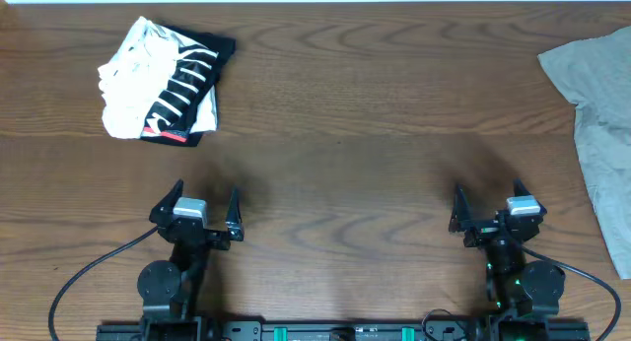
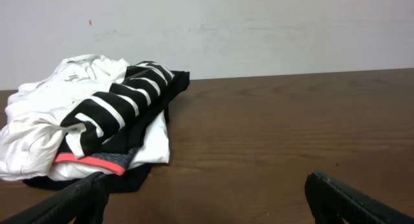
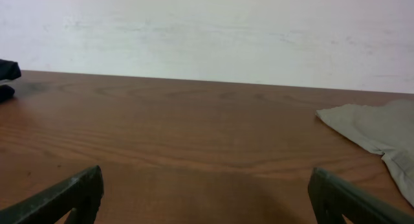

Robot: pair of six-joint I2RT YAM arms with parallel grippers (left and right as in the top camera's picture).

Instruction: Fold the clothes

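khaki shorts (image 1: 603, 134) spread at right edge of frame, partly cut off, folded striped garment (image 1: 163, 80) upper left, left gripper (image 1: 205, 199) lower left, right gripper (image 1: 488, 195) lower right, both fingers released wide, grasping nothing, brown table (image 1: 335, 134)

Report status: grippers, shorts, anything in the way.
Left gripper open, empty. Right gripper open, empty. Shorts unfolded, far right, untouched. Striped garment far left, not in the way.

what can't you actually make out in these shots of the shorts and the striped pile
1. Shorts: overhead, the right frame edge cuts them off, the rest unseen. Right wrist shows only a corner.
2. Striped garment: folded, inner layers hidden by its own folds; red mark too small to read overhead.
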